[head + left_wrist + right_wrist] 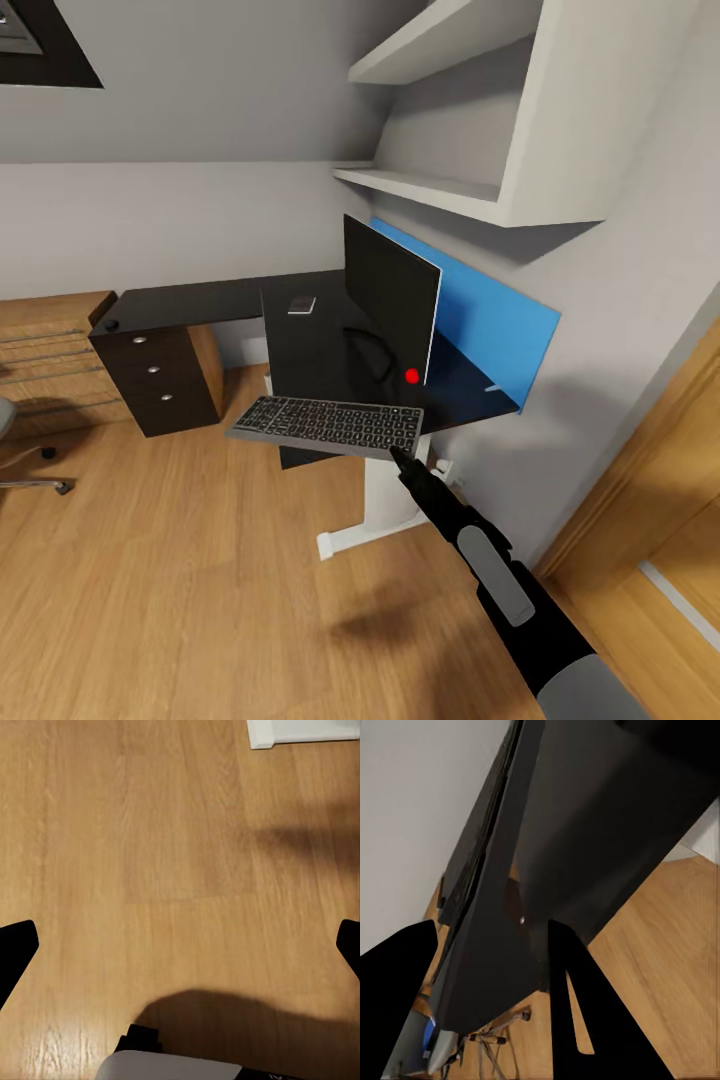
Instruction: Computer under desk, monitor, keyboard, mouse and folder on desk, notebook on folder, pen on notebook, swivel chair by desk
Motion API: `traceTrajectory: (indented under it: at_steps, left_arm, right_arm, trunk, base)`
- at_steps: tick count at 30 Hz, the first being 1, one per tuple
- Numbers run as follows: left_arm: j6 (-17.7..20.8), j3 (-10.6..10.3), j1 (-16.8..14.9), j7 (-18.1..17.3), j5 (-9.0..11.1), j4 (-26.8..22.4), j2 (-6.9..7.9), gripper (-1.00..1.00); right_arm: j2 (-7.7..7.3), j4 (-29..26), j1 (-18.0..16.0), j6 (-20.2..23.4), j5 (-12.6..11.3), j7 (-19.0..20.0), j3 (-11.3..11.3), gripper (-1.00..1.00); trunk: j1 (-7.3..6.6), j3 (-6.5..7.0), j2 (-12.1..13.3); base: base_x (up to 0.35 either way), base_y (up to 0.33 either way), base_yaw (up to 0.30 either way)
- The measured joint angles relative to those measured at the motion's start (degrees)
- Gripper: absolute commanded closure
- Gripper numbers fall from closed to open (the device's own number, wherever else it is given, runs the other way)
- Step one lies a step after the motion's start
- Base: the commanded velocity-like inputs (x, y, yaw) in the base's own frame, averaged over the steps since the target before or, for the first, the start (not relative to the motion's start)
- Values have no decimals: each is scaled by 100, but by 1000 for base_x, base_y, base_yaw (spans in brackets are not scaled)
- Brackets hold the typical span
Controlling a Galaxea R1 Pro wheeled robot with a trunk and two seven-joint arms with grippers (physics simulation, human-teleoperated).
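The grey keyboard (325,425) with black keys hangs level at the front edge of the black-topped desk (300,350), partly over the floor. My right gripper (400,456) is shut on its near right corner. In the right wrist view the keyboard's dark slab (487,945) runs between the two black fingers (585,1020). The monitor (390,295) stands upright on the desk before the blue back panel (490,320). The swivel chair (15,450) peeks in at the left edge. My left gripper (180,945) is open over bare wood floor.
A small grey flat item (302,304) lies on the desk behind the keyboard. The black drawer unit (160,380) and a light-wood cabinet (50,350) stand at the left. White shelves (440,190) hang above the monitor. The desk's white leg (370,510) stands below the keyboard.
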Motion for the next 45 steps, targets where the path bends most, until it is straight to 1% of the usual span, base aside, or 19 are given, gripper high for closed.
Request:
traceTrajectory:
  at_steps: [3,5,7,8,9,10,17,18,21,23,24,25,26,29,31,32,37,41,45]
  left_arm:
    - [0,0,-1,0,3,0,-2,-100]
    - [0,0,-1,0,1,0,-3,-100]
    - [0,0,0,0,2,0,-4,-100]
    - [0,0,1,0,1,0,-4,-100]
    - [0,0,1,0,1,0,-4,-100]
    - [0,1,0,0,0,0,-4,-100]
    - [0,0,1,0,0,0,-4,-100]
    - [0,0,0,0,0,0,-4,-100]
    - [0,0,0,0,0,2,-4,-100]
    - [0,0,0,0,0,1,-4,-100]
    - [0,0,-1,0,0,1,-4,-100]
    - [0,0,-1,0,0,0,-4,-100]
    - [0,0,-1,0,0,0,-4,-100]
    - [0,0,0,0,0,0,-4,-100]
    - [-6,1,0,0,0,-1,-4,-100]
    - [-6,0,0,0,0,0,-4,-100]
    - [-9,-6,2,-8,-3,0,-4,-100]
    - [-9,-2,0,-9,-1,0,-2,-100]
    - [-9,0,-1,-8,0,0,3,-100]
  right_arm:
    - [-6,20,0,98,-2,-14,-8,100]
    - [-16,21,-4,387,-9,-16,-13,100]
    - [-53,19,-11,968,-24,-2,-61,100]
    - [-63,19,-14,1167,-10,-1,-142,100]
    - [-66,17,-15,1251,-13,1,-200,100]
    - [-77,16,-18,1495,-14,-2,-418,100]
    - [-87,11,-27,2641,-47,4,-928,100]
    - [-87,10,-29,2889,-52,12,-1010,100]
    - [-93,7,-38,3260,-86,120,-1119,100]
    - [-91,3,-41,3426,-137,349,-1160,100]
    - [-87,3,-43,3463,-130,570,-1174,100]
    - [-77,-1,-44,3468,-160,664,-1182,100]
    - [-65,4,-44,3416,-98,721,-1184,100]
    - [-45,10,-45,3029,-80,802,-1179,100]
    - [-39,15,-46,2592,-62,866,-1174,100]
    - [-37,14,-43,2529,-92,885,-1159,100]
    - [-34,6,-31,2287,-44,1057,-1098,100]
    - [-34,21,-34,2244,122,1081,-983,100]
    - [-33,23,-30,1879,446,1088,-711,100]
  trunk:
    - [0,0,0]
    - [0,0,0]
    - [0,0,0]
    - [0,0,0]
    - [0,0,0]
    - [0,0,0]
    - [0,0,0]
    - [0,0,0]
    - [0,0,0]
    - [0,0,0]
    - [0,0,0]
    - [0,0,0]
    - [0,0,0]
    - [0,0,0]
    - [-1,0,0]
    - [-1,0,0]
    - [-3,0,-1]
    - [-3,0,0]
    - [-3,0,0]
  base:
    - [0,0,0]
    - [0,0,0]
    - [0,0,0]
    - [0,0,0]
    - [0,0,0]
    - [0,0,0]
    - [0,0,0]
    - [0,0,0]
    - [0,0,0]
    - [0,0,0]
    - [0,0,0]
    - [0,0,0]
    - [0,0,0]
    - [6,0,0]
    - [97,0,0]
    - [172,0,0]
    - [288,0,0]
    - [278,0,0]
    - [238,0,0]
